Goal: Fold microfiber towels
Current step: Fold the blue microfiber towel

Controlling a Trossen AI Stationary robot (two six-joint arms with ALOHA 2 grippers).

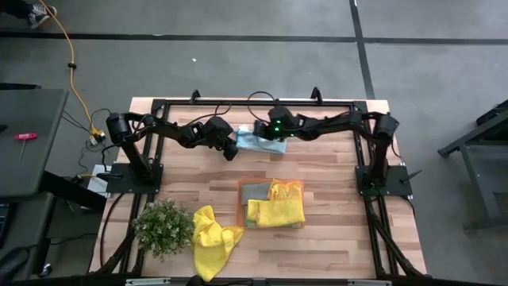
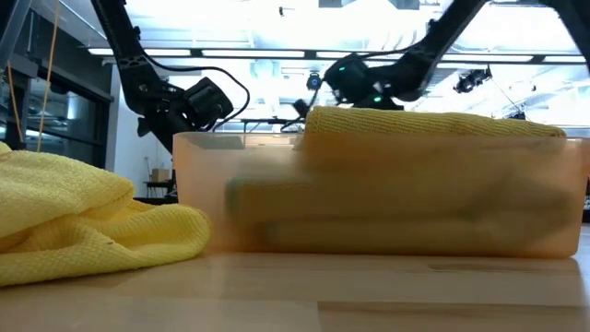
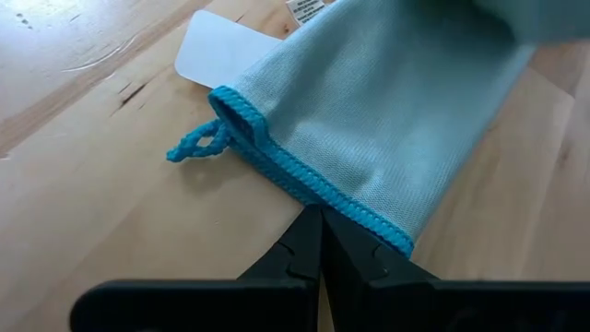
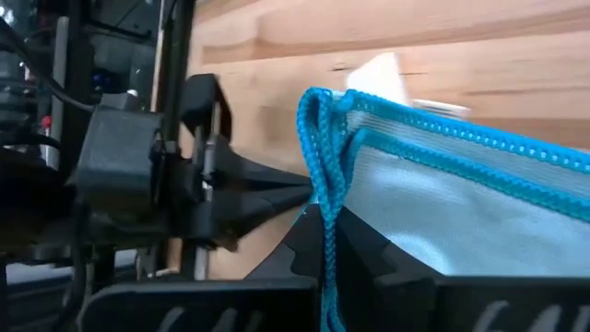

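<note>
A light blue microfiber towel (image 3: 387, 120) was pinched at its edge by the left gripper (image 3: 318, 242) and right gripper (image 4: 324, 242); a fold was judged underway, requiring aligned edges next.

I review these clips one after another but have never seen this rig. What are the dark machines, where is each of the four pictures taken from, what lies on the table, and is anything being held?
Two dark jointed robot arms work at a wooden table. One picture looks straight down from above, one looks level across the tabletop, and two come from cameras on the arms' wrists.

At the table's far side, both arms meet at a pale blue microfiber towel with a bright blue stitched edge. The left tool is shut on that edge; the right tool is shut on the towel's corner, by its loop.

Nearer the front sit a flat orange tray holding folded yellow towels and a grey-blue cloth, a crumpled yellow towel and a small green potted plant.
</note>
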